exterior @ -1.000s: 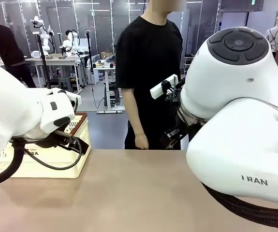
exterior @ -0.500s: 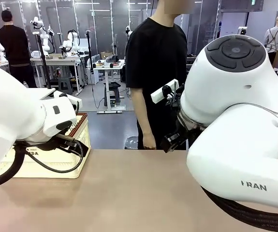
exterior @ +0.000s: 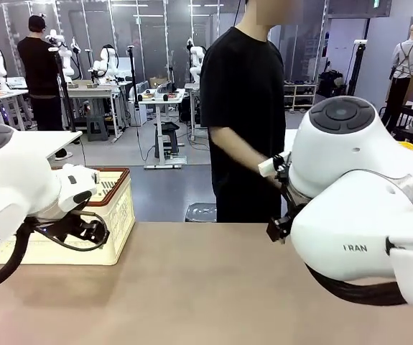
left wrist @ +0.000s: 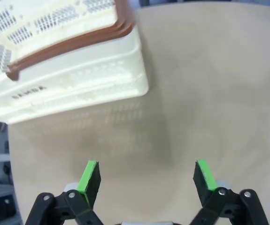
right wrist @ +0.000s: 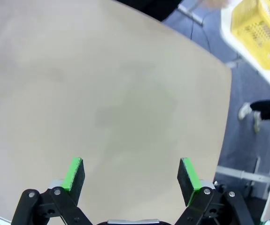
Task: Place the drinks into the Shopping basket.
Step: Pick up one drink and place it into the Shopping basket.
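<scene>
One tabletop (exterior: pixel 192 287): beige-brown, matte, plain, running across the front view from edge to edge. Its far edge is straight, and one corner shows in the right wrist view. One basket (exterior: pixel 120 215): cream-white plastic, rectangular, slotted walls, brown rim. It stands upright on the tabletop at the far left, close to the far edge. Dark lettering on one long wall shows in the left wrist view. It casts a faint shadow on the surface beside it.

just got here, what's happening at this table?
Neither arm is handling anything. The left end effector hangs open over bare table beside the cream Shopping basket. The right end effector is open too, over bare table. A person stands at the far side, one arm reaching toward the robot's right.
</scene>
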Tool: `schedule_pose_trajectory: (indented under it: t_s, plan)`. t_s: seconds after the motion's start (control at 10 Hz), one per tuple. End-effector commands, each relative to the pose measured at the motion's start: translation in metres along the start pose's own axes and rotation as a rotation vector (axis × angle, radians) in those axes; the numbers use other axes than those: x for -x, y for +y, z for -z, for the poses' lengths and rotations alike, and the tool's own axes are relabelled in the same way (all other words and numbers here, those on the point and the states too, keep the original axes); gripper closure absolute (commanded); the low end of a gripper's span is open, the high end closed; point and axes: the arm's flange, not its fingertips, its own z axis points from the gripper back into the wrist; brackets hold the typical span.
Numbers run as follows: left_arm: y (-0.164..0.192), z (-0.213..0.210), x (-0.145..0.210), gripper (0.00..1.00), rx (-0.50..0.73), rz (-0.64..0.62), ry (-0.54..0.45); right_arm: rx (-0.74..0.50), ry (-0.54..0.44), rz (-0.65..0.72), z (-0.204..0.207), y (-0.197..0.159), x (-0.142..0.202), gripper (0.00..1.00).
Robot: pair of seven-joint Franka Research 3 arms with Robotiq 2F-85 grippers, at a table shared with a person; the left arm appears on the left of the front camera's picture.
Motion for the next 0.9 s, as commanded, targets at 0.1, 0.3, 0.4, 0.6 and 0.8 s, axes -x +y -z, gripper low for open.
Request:
schedule_pose_trajectory:
  t_s: [0.1,0.3,0.4,0.6,0.8]
  plan:
    - [0.040,0.037,0.082,0.00,0.000,-0.038,0.060,-0.059,0.077,0.191,0.049,-0.023,0.056,0.00]
    - [0.051,0.051,0.091,0.00,-0.040,-0.098,0.091,-0.077,0.109,0.271,0.066,-0.032,0.071,0.00]
    - [0.053,0.052,0.091,0.00,-0.044,-0.096,0.090,-0.079,0.123,0.294,0.070,-0.034,0.073,0.00]
    - [0.059,0.054,0.089,0.00,-0.049,-0.156,0.094,-0.077,0.133,0.322,0.072,-0.035,0.072,0.00]
    - [0.054,0.065,0.013,0.00,-0.023,-0.124,0.131,-0.083,0.159,0.271,0.072,-0.039,0.010,0.00]
